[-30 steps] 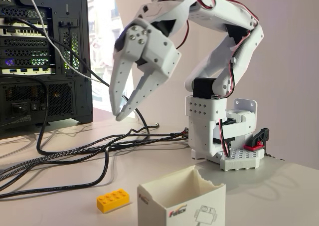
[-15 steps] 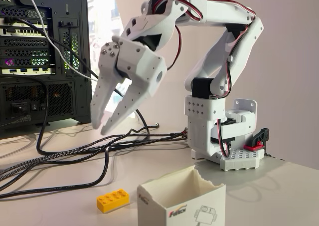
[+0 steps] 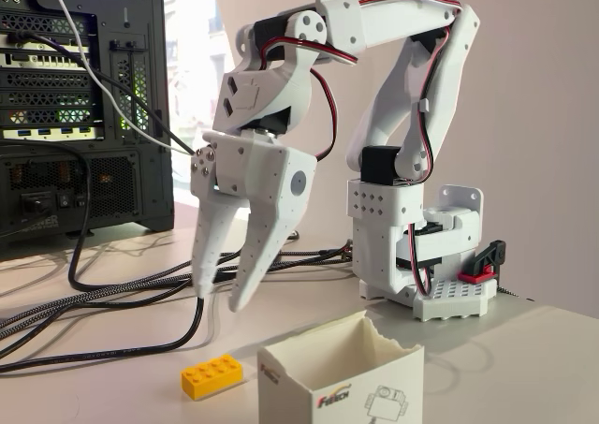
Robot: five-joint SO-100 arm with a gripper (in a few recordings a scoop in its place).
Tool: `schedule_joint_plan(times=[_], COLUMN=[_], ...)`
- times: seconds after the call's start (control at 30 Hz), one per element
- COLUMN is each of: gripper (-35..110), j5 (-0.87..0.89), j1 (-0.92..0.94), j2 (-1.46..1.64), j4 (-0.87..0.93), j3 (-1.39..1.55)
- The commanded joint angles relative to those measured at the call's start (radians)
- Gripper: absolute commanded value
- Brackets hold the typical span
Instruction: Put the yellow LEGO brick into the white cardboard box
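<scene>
In the fixed view, the white plastic two-finger gripper hangs tips-down above the pale desk, its jaws a little apart with a narrow gap between the tapering fingers and nothing held in them. The white jointed arm arches up from its base and folds back down to the gripper, with red and black wires running along its links.

The small orange-yellow studded plastic LEGO brick lies flat on the desk below the fingertips and slightly to the picture's left of them (clearly apart from the tips, with bare desk showing between). Just beside it, on the picture's right, stands the small open-topped white cardboard box with a torn rim, a red-and-black logo and a grey line drawing on its near face; brick and box sit close but do not appear to touch.

Behind the gripper, black braided cables trail across the desk from a black computer tower at the left. A red-and-black clamp piece sits on the white studded base plate by the arm's foot.
</scene>
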Motion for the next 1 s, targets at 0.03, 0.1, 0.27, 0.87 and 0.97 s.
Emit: schedule_joint_plan(times=[0.03, 0.1, 0.27, 0.87, 0.97], gripper=[13, 13, 16, 24, 23], j5=[0.163, 0.216, 0.275, 0.298, 0.284], j1=[-0.048, -0.069, -0.107, -0.129, -0.126], j2=[-0.052, -0.097, -0.156, -0.351, -0.394], j4=[0.049, 0.054, 0.008, -0.051, -0.044], j3=[-0.127, -0.147, -0.164, -0.275, -0.298])
